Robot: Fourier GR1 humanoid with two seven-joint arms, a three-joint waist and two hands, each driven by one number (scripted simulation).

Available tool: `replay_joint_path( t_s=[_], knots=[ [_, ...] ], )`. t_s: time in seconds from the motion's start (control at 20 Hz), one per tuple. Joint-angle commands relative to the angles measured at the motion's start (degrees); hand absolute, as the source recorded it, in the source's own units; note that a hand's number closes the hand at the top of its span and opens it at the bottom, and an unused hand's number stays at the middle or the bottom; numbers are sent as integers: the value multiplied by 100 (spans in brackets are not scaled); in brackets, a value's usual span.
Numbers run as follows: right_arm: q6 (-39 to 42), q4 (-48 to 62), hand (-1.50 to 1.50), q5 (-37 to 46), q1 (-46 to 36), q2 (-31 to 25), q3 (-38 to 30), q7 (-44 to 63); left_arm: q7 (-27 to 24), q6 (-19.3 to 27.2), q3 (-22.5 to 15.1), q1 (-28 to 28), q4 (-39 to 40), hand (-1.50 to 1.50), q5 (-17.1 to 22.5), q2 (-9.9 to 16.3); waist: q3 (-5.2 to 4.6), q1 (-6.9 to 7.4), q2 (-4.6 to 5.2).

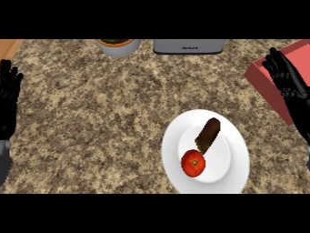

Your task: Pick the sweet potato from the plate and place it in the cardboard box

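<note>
A dark brown sweet potato (207, 133) lies slanted on the white plate (234, 152) at the lower right of the counter, just above a red tomato (193, 163). The box (298, 63) at the right edge looks red and is partly behind my right hand (292, 91). That hand stands open with fingers up, to the right of the plate and apart from it. At the left edge my left hand (2, 102) rests open, fingers up, far from the plate.
A white pot with a plant (119, 46) and a grey appliance (188, 46) stand along the counter's far edge. Speckled granite stretches between the hands. A strip of wood shows at the upper left corner.
</note>
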Motion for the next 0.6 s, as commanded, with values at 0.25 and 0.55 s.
replay_joint_path(
  t_s=[0.25,0.55],
  knots=[
    [-1852,826,-150,366,864,1107,30,1356,630,176,-249,525,589,0,-1057,1012,-86,-30,64],
    [-2432,1039,-150,2270,1713,772,1002,1277,844,167,-545,772,619,0,-1151,733,-85,-113,4]
  ],
)
